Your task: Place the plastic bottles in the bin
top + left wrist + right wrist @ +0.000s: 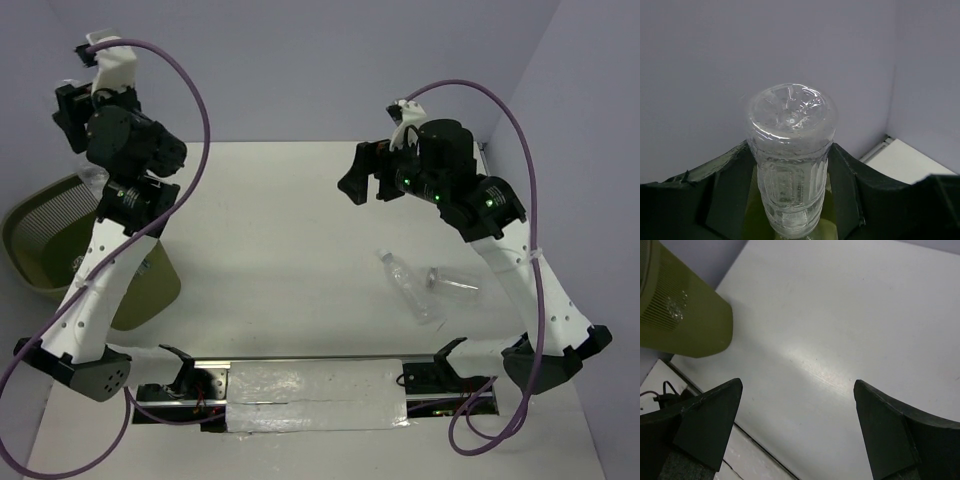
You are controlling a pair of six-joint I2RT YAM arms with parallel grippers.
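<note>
My left gripper (72, 112) is raised high over the olive-green bin (40, 240) at the far left. In the left wrist view it (790, 147) is shut on a clear crinkled plastic bottle (790, 165), whose base points up. Two more clear bottles lie on the white table at the right: one with a white cap (410, 288) and one beside it (452, 282). My right gripper (358, 180) hangs above the table behind them. It is open and empty in the right wrist view (797, 385). The bin also shows there (680, 315), with a pale patch behind its mesh.
The bin stands on the table at its left edge. A metal rail with a white taped pad (320, 395) runs along the near edge between the arm bases. Purple cables loop over both arms. Grey walls close the back and right sides.
</note>
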